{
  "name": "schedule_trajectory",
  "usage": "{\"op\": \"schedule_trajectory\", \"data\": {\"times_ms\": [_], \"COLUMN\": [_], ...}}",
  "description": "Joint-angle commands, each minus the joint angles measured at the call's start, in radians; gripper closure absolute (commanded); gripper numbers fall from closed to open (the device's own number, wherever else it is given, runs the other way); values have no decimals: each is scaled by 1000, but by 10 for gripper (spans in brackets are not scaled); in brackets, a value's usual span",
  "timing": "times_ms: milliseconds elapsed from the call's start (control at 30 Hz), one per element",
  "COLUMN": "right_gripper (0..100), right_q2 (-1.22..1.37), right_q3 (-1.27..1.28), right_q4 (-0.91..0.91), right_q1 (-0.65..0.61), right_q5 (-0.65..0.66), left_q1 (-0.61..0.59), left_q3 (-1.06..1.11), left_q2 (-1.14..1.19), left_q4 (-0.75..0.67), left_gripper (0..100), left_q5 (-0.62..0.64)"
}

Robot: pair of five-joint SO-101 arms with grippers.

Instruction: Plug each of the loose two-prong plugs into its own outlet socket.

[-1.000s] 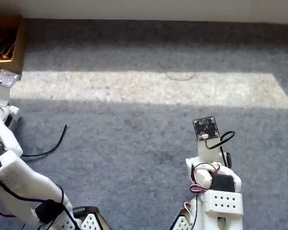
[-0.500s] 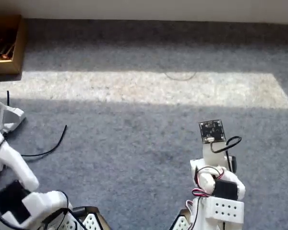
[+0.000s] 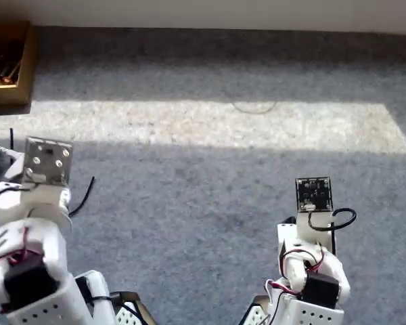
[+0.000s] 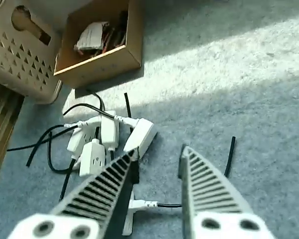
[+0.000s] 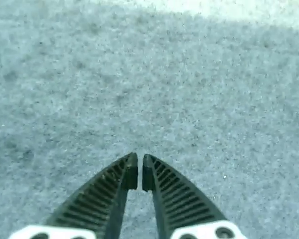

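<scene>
High view puts the left arm [image 3: 34, 264] at the near left corner of the grey carpet [image 3: 210, 203]. A thin black cord [image 3: 83, 196] lies beside its wrist, and a cardboard box [image 3: 28, 61] sits at the far left edge.

In the left wrist view, the left gripper [image 4: 158, 152] hangs over the carpet with its fingers apart and nothing between them. Just beyond one fingertip lies a tangle of white plugs and sockets on black cords. A long white block [image 4: 142, 134] in the tangle nearly touches that fingertip, and its long axis runs from the fingertip toward the box. Beside it a white plug [image 4: 109, 132] and a socket piece [image 4: 92, 158] lie roughly parallel, also lengthwise toward the box. Another plug [image 4: 133, 208] lies under the gripper, close to the wrist, and its lead [image 4: 164, 205] runs crosswise beneath the fingers. Whether any plug is seated in a socket cannot be told.

A short black stub [image 4: 229, 157] lies apart on the gripper's other side. Past the tangle, a beige basket [image 4: 20, 59] stands next to the box.

Farther right in the high view, the right arm [image 3: 311, 277] stands near the front edge. The right gripper [image 5: 139, 172] has its fingers together, empty, over the carpet.
</scene>
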Motion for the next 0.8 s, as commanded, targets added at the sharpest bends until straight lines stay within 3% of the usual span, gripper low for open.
{"op": "schedule_trajectory", "data": {"times_ms": [0, 67, 167, 400, 467, 567, 700, 767], "right_gripper": [993, 993, 993, 993, 993, 993, 993, 993], "right_q2": [-15, -15, -15, -15, -15, -15, -15, -15], "right_q3": [21, 70, 145, 226, 254, 260, 260, 260], "right_q4": [-33, -68, -139, -182, -193, -197, -237, -240], "right_q1": [-74, -148, -229, -242, -242, -242, -243, -242], "right_q5": [2, 0, 0, 0, 0, 0, -2, -69], "left_q1": [64, 81, 82, 94, 142, 228, 397, 464], "left_q3": [156, 231, 317, 633, 710, 704, 704, 705], "left_q2": [-272, -364, -326, -308, -302, -300, -292, -291], "left_q4": [0, 2, -46, -278, -327, -282, -272, -264], "left_gripper": [999, 990, 995, 995, 995, 995, 994, 994], "left_q5": [6, 8, 9, 8, 9, 26, 183, 250]}}
